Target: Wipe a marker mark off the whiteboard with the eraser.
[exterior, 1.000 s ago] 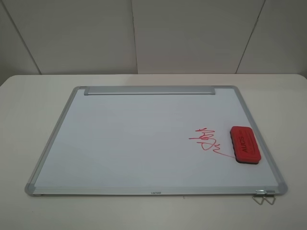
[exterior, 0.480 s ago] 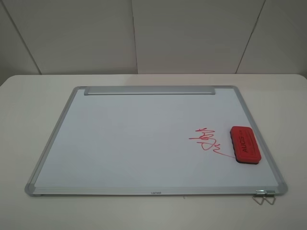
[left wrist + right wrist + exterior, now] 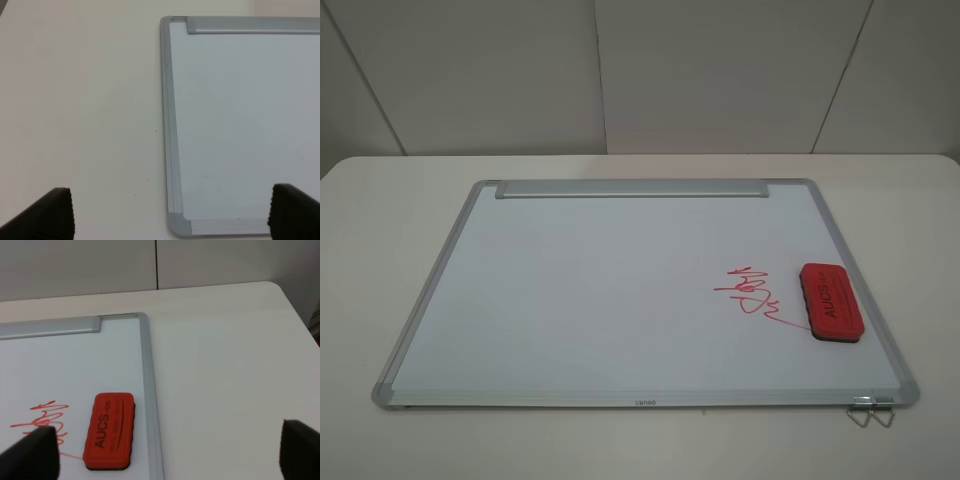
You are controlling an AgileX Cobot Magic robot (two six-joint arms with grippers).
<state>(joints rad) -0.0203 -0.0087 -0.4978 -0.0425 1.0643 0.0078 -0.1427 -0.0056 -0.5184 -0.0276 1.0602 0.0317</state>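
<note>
The whiteboard [image 3: 620, 290] lies flat on the table, silver-framed, with its tray bar [image 3: 630, 189] on the far edge. The red eraser [image 3: 831, 301] rests on the board near its right edge; dark lettering shows on its top [image 3: 109, 431]. Just left of it is a spiky red scribble [image 3: 750, 292] whose straight tail runs under the eraser. No loopy, rounded marker mark shows anywhere. Neither gripper appears in the high view. My left gripper [image 3: 170, 215] hangs open over the board's near left corner. My right gripper [image 3: 165, 455] is open above the eraser and the right frame.
The cream table [image 3: 380, 200] surrounds the board on all sides. A small metal clip [image 3: 870, 408] sticks out under the board's near right corner. Grey wall panels [image 3: 620, 70] stand behind the table.
</note>
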